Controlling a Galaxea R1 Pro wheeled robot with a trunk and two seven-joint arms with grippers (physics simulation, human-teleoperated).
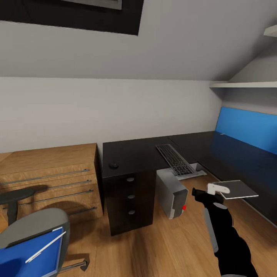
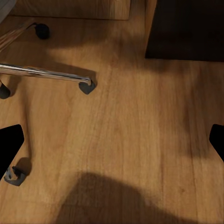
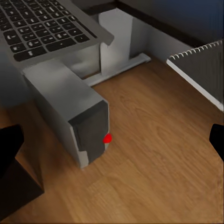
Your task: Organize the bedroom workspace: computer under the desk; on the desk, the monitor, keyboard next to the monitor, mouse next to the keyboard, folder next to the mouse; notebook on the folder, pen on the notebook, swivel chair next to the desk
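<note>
The keyboard (image 1: 175,158) lies on the black desk (image 1: 134,152), one end jutting over the edge above the grey computer (image 1: 172,192) on the floor. The mouse (image 1: 113,165) sits near the desk's front left corner. At lower left the swivel chair (image 1: 36,225) carries the blue folder (image 1: 23,257) with the pen (image 1: 45,246) on it. The dark grey notebook (image 1: 238,189) hangs at the right wing's edge, just beside my right gripper (image 1: 209,191). That gripper (image 3: 112,142) is open over the floor, facing the computer (image 3: 77,121). My left gripper (image 2: 112,142) is open above the floor. The monitor is out of view.
A wooden chest of drawers (image 1: 50,177) stands left of the desk. A blue panel (image 1: 246,129) runs along the right wall under a shelf (image 1: 242,84). The chair's chrome base (image 2: 42,73) and castors spread over the wooden floor (image 1: 161,246).
</note>
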